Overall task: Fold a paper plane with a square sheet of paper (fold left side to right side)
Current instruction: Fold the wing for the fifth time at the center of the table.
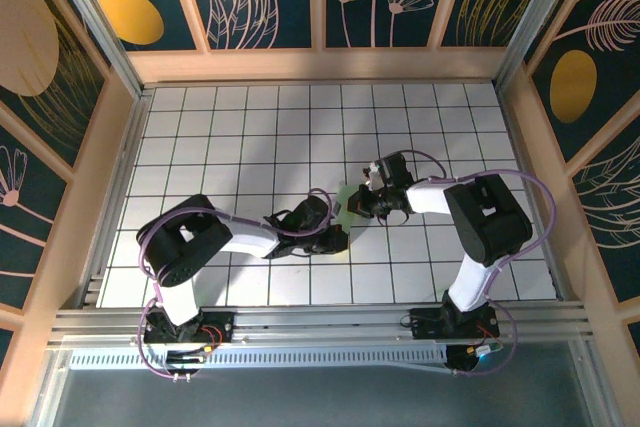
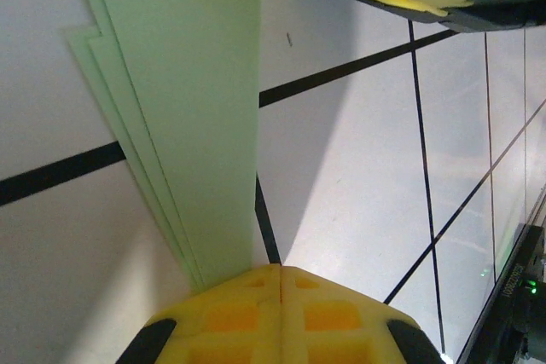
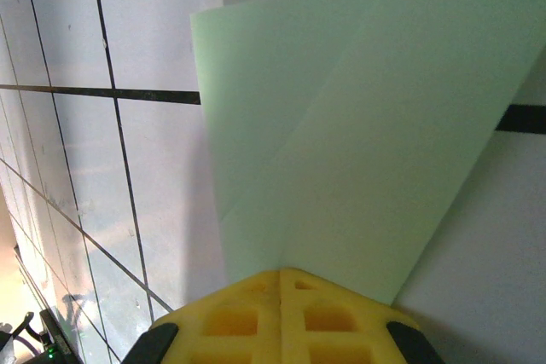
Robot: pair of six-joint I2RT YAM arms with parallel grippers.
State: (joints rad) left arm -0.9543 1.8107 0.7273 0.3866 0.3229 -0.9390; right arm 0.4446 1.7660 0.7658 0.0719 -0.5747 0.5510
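Extended inward with elbows bent, wrists low; closed fully at left gripper (image 1: 335, 234) and right gripper (image 1: 357, 203), tips near each other.

Green paper (image 3: 341, 125) is showing matt, smooth, thin; yellow finger pads (image 3: 230, 321) are looking dull moulded plastic; white tiles (image 2: 358, 193) are reflecting softly.

Pale green paper (image 3: 358, 142), folded into overlapping creased layers, plain, mid-table on white grid tiles (image 1: 250, 127)
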